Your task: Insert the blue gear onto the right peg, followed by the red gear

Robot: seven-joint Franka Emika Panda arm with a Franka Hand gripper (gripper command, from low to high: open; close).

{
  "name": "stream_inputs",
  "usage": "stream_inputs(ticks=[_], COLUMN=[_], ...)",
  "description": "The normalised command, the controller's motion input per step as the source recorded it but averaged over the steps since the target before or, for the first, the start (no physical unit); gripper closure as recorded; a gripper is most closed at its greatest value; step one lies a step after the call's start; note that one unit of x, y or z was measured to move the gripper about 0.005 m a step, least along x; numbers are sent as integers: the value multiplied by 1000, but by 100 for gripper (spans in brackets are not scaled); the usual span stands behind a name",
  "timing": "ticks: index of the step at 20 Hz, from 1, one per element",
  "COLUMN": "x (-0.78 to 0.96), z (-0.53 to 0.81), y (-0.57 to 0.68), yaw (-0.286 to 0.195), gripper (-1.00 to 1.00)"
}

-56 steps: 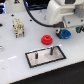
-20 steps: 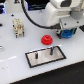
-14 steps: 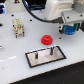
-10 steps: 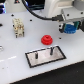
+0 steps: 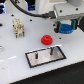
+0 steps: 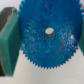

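Blue gear [image 6: 49, 34] gripped in closed hand [image 5: 65, 26], aloft near the exterior view's right edge. Carrying step under way; next calls for centring over right peg [image 5: 52, 50]. Red gear [image 5: 46, 39] waiting on desk [image 5: 15, 50].

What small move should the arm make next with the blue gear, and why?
Probably carry it across toward the plate and line its centre hole up above the right peg. The hand holds the blue gear off the table, away from the pegs, and the red gear lies on the table.
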Motion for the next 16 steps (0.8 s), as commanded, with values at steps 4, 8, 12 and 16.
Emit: stream_inputs(ticks=[4,8,12,16], x=[683,705,624,474], z=[199,162,88,-11], y=[-331,-308,-319,-282], yaw=[0,0,0,0], gripper=[100,100,100,100])
